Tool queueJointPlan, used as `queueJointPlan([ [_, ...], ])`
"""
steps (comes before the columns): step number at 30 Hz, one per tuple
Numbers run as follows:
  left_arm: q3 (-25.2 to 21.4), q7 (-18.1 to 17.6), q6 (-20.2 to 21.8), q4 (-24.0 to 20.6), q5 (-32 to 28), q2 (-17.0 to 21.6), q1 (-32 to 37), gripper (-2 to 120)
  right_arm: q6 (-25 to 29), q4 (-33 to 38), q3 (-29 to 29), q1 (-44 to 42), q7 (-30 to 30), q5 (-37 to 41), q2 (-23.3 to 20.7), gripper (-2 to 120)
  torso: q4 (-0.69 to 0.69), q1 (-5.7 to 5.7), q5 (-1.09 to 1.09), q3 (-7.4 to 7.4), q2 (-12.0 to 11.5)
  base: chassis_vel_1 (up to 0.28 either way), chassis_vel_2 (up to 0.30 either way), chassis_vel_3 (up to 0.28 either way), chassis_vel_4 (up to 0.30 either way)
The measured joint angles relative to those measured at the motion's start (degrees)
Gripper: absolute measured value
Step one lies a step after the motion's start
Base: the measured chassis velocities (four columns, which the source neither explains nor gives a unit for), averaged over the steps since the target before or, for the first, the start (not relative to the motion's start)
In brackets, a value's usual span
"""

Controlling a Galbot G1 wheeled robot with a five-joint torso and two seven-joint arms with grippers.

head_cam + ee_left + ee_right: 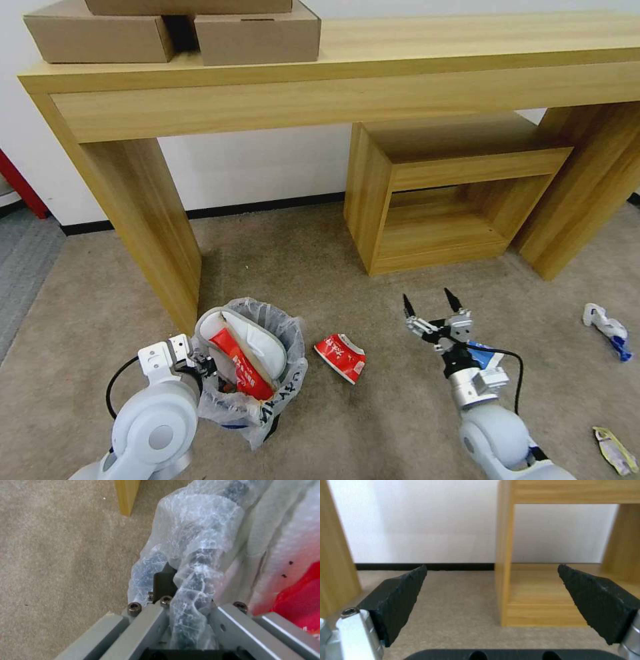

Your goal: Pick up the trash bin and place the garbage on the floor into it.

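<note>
**Bin in hand, litter still out on the carpet**

Beige carpet floor [320, 267] runs under a long wooden desk [400, 60] with cardboard boxes [180, 30] on its left end and a low open shelf unit [453, 193] beneath.

- Trash bin [250, 363]: near left, beside the desk leg [150, 220], bag-lined. A white slipper [257, 340] and a red carton [241, 365] already sit inside.
- Left gripper [200, 360]: at the bin's left rim. In the left wrist view its jaws are clamped on the bagged rim [193, 562], one finger [164, 585] outside the wall.
- Right gripper [433, 307]: centre-right, above the carpet, jaws spread wide and holding nothing.
- Garbage not yet binned: red-and-white cup [341, 357] just right of the bin; blue-white packet [485, 355] partly hidden behind the right wrist; crumpled blue-white wrapper [607, 327] far right; yellowish wrapper [615, 450] near right.

Judgement: collection step, partly done. Likely next target is the cup or the packet; either calls for lowering the open right jaws onto it, closing, then carrying it over the bin mouth while the left holds the rim steady.
</note>
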Motion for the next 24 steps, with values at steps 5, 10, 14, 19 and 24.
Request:
queueJointPlan([
  [5,-0.9,-0.5,0.0,-0.2,-0.7,0.7,-0.1,0,1.0,-5.1,-6.3,6.6,-1.8,1.7,-3.0,100,0.02,0.00,0.01,0.00,0.0,0.000,0.000,0.000,0.000],
  [10,-1.7,-0.8,-0.1,0.3,-0.8,0.7,0.7,0,0.4,-13.0,-17.6,16.2,-2.8,6.5,-8.2,100,0.02,0.00,0.00,0.00,0.0,0.000,0.000,0.000,0.000],
  [14,-1.8,-0.8,-0.1,1.3,-0.2,0.0,0.8,0,-1.7,-17.6,-25.4,22.7,-3.4,9.0,-9.8,100,0.01,0.01,0.02,0.00,0.0,0.000,0.000,0.000,0.000],
  [19,-1.3,-0.7,-0.2,2.5,0.4,-0.5,0.6,0,-8.0,-21.1,-32.4,29.9,-3.3,13.8,-10.6,100,0.02,0.00,0.00,0.00,0.0,0.000,0.000,0.000,0.000],
  [24,-1.1,-0.8,-0.3,3.7,0.2,-0.2,-0.2,0,-12.5,-24.9,-38.3,36.7,-3.9,16.8,-10.1,100,0.02,0.00,-0.02,0.00,0.0,0.000,0.000,0.000,0.000],
])
